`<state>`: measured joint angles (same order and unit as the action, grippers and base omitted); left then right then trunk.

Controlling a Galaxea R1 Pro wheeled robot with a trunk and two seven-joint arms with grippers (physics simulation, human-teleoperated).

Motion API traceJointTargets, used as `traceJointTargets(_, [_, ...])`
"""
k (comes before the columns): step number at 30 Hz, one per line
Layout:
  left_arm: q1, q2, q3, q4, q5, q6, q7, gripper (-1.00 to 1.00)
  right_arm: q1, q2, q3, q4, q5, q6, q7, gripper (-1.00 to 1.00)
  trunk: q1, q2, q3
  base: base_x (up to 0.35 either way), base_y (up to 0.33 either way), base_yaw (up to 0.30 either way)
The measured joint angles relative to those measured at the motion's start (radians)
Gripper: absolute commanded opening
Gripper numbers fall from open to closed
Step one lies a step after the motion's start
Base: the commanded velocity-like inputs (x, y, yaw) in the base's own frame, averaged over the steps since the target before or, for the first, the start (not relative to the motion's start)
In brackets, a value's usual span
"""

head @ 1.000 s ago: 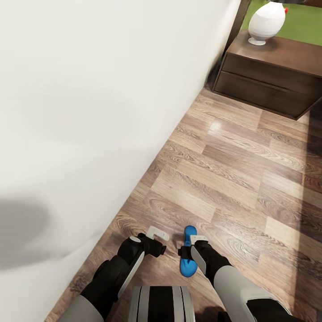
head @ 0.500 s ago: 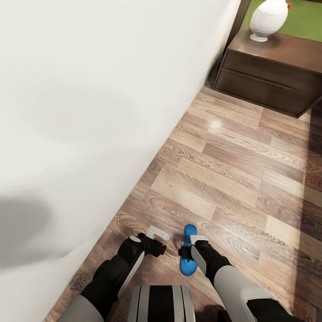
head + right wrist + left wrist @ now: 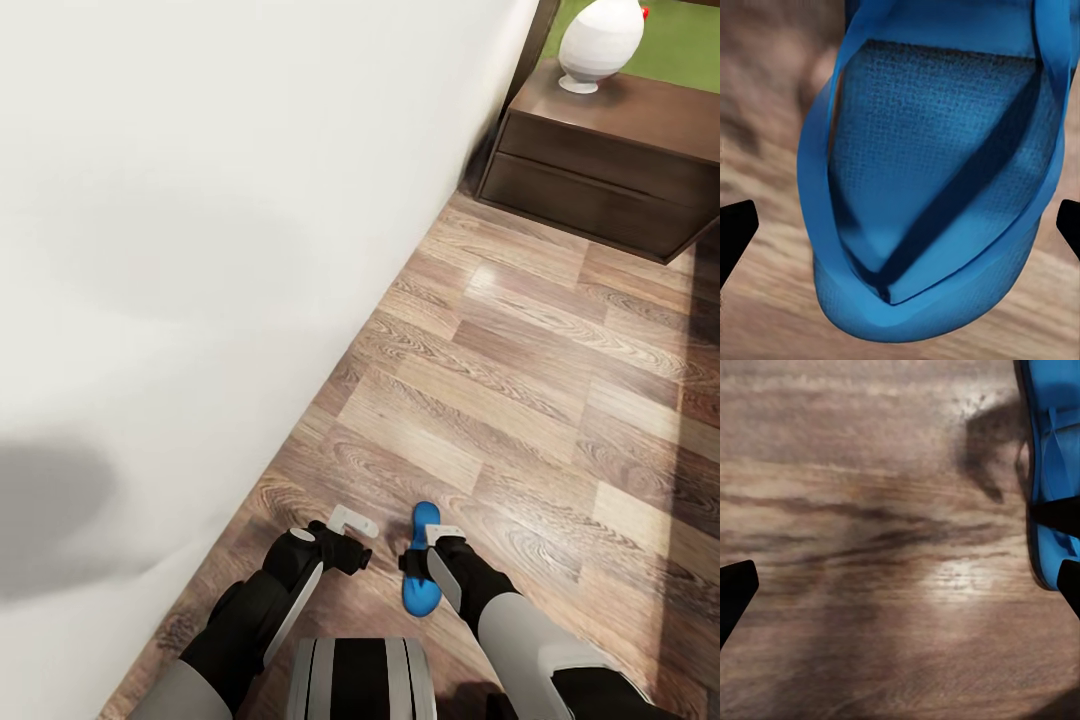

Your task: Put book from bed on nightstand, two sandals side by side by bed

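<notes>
Beside bed (image 3: 200, 250) edge: sandal (image 3: 420, 575) (floor (image 3: 520, 400) open)

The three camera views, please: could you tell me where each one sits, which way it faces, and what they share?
Head view: on the head, looking down over both arms at the floor, bed, nightstand, one sandal.
Left wrist view: near the left gripper, facing bare planks; dark fingertips show.
Right wrist view: near the right gripper, facing down at the sandal; fingertips at both sides.
Shared: all three show the sandal.
</notes>
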<state>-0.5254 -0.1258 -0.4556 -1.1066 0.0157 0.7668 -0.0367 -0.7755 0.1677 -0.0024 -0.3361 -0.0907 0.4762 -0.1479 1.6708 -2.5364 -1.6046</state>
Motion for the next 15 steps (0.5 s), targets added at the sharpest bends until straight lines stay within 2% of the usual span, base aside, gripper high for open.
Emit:
traceJointTargets(12, [0.001, 0.0, 0.0, 0.0, 0.0, 0.0, 0.0, 1.0, -0.016, 0.001, -0.001, 0.0, -0.001, 0.0, 0.0, 1.0, 0.0, 0.0, 0.0, 0.0, 0.0, 0.0])
traceJointTargets(15, [0.0, 0.0, 0.0, 0.0, 0.0, 0.0, 0.0, 1.0, -0.017, 0.001, 0.0, 0.0, -0.001, 0.0, 0.0, 1.0, 0.001, -0.001, -0.011, 0.0, 0.0, 0.0])
